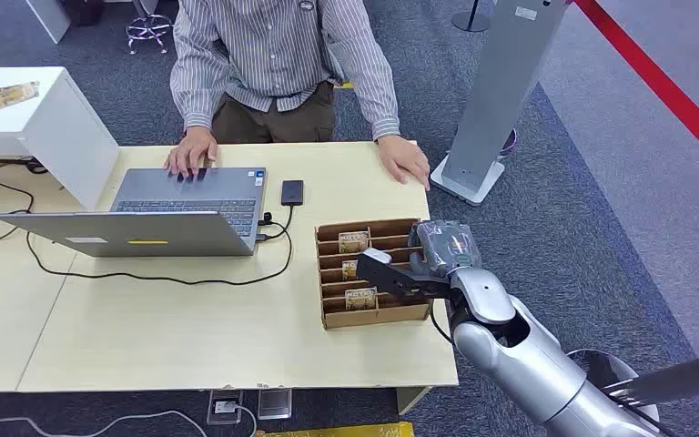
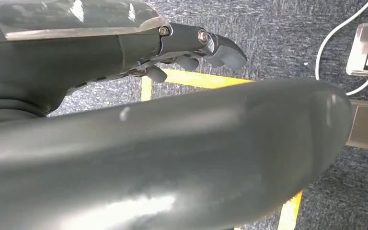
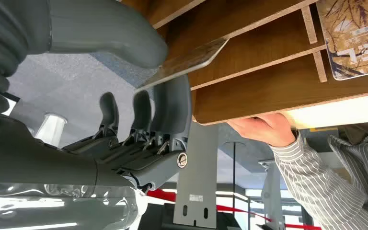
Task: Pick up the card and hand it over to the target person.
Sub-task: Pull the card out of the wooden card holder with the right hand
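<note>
My right hand (image 1: 423, 264) hovers at the right end of the wooden card box (image 1: 373, 316) on the table. In the right wrist view the thumb and fingers (image 3: 170, 108) pinch a thin brown card (image 3: 187, 60), seen edge-on just outside the box (image 3: 268, 91). Other printed cards (image 1: 353, 241) stand in the slots, one of them close up (image 3: 354, 38). The person in a striped shirt (image 1: 278, 45) stands across the table, one hand (image 1: 407, 161) flat on the tabletop near the box. My left hand (image 2: 206, 45) hangs over the floor, holding nothing.
An open laptop (image 1: 182, 209) with its cable and a black phone (image 1: 292, 192) lie left of the box. A grey kiosk stand (image 1: 501, 91) rises beyond the table's right corner. A white cabinet (image 1: 36, 118) stands at the left.
</note>
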Robot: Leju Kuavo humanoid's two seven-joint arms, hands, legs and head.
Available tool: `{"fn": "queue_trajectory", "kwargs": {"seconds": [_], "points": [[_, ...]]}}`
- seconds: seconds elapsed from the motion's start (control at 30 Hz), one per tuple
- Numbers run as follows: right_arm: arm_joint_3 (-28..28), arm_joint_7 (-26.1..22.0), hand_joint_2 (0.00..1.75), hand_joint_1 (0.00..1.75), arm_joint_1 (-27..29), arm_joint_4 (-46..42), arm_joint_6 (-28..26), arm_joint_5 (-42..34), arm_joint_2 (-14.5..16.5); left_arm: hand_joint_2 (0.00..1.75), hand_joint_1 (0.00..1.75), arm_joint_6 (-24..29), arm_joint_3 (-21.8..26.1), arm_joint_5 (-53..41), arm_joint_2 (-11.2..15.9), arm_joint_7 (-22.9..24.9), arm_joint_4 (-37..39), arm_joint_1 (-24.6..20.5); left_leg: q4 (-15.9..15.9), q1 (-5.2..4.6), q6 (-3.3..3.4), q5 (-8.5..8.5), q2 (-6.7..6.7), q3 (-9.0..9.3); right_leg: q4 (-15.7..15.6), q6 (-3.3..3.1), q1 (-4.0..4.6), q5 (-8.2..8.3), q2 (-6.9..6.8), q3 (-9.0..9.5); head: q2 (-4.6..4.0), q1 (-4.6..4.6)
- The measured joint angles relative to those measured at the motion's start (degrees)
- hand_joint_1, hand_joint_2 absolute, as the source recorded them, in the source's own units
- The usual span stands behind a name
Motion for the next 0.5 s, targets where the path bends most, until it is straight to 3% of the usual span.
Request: {"fn": "queue_trajectory", "kwargs": {"seconds": [0.3,0.5], "points": [[0.2,0.2,1.75,1.1,0.0,0.2,-0.4,-0.3,0.3,0.0,0.0,-0.1,-0.1,0.0,0.2,0.1,0.0,0.0,0.0,-0.01,0.0,0.01,0.03,0.0,0.0,0.0,-0.01,0.01,0.03,-0.01,0.0,0.0],[0.1,0.2,1.75,1.42,0.1,0.1,-0.6,-0.3,0.4,0.0,0.0,-0.2,-0.1,0.2,0.2,0.3,0.1,0.0,0.0,-0.01,0.0,-0.01,0.03,0.0,0.0,0.0,-0.01,0.0,0.03,-0.01,0.0,0.0]]}}
